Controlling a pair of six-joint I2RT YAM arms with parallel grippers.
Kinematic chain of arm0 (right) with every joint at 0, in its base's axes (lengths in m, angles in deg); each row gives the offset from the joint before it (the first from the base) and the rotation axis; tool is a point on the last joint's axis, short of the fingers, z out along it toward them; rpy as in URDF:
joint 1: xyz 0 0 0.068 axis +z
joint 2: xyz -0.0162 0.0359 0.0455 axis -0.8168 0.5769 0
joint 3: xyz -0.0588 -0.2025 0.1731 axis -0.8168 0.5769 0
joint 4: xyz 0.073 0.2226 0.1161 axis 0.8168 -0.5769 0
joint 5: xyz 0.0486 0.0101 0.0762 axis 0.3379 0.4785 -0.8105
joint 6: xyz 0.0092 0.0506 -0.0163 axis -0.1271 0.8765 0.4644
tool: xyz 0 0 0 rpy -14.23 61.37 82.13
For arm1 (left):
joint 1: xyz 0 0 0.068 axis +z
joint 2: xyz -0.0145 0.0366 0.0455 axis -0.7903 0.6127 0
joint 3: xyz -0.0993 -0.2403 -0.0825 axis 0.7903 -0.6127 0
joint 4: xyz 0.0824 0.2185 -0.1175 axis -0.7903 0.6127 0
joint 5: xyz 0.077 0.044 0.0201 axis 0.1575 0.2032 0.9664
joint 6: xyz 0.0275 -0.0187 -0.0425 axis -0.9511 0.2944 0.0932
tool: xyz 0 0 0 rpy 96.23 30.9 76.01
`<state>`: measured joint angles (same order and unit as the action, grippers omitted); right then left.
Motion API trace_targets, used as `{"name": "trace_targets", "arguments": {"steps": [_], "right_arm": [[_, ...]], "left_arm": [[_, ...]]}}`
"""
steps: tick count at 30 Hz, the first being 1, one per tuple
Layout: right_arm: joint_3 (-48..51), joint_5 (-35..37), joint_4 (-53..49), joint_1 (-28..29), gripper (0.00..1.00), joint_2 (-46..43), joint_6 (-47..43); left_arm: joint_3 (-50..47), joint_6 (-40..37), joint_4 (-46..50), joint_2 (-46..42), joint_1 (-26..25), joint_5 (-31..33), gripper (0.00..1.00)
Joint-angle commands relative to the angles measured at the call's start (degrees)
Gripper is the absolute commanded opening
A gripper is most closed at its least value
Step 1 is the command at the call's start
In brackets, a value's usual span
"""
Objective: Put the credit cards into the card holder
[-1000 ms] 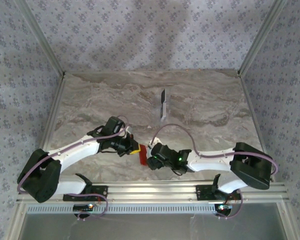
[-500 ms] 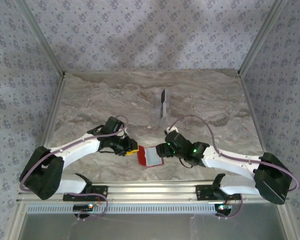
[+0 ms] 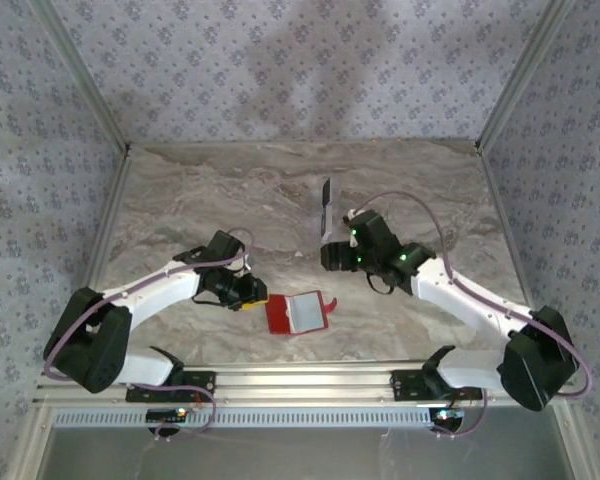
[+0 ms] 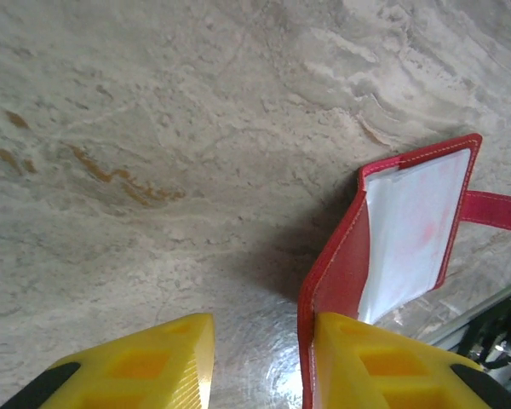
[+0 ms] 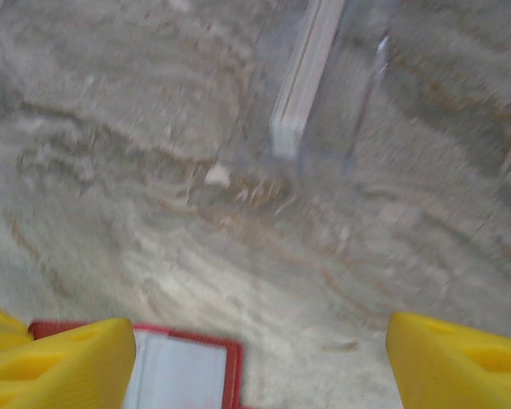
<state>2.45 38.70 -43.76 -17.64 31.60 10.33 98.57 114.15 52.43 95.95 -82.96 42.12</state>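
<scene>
Both claws have their fingers apart, clamped on nothing; the left claw (image 4: 260, 332) sits at the left edge of the card holder (image 4: 409, 230), which lies open on the table (image 3: 180, 200). The right claw (image 5: 260, 328) hovers between it and the credit cards (image 5: 302, 81); these stand on edge farther back.

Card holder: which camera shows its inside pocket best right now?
Left wrist. The card holder is open close up, its pale pocket and snap strap sharp. Top external shows it small and distant; right wrist catches a blurred corner.
</scene>
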Motion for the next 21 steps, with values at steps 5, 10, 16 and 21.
{"name": "trace_targets", "arguments": {"steps": [5,10,16,21], "right_arm": [[-15.6,-2.9,-8.4,-7.0,0.80,14.8,-6.3],[-27.8,0.9,-15.7,-7.2,0.81,24.2,-9.4],[-33.7,2.5,-18.0,-7.2,0.86,31.5,-10.8],[-38.4,11.3,-21.5,-5.9,0.93,36.9,-11.7]], "left_arm": [[-0.8,-3.5,0.1,-0.5,0.2,2.4,0.37],[-2.3,-3.1,-2.3,-0.5,0.2,0.9,0.37],[-4.5,-1.5,-5.2,-2.0,0.2,-1.0,0.32],[-5.8,-1.0,-5.4,-4.4,0.2,0.1,0.32]]}}
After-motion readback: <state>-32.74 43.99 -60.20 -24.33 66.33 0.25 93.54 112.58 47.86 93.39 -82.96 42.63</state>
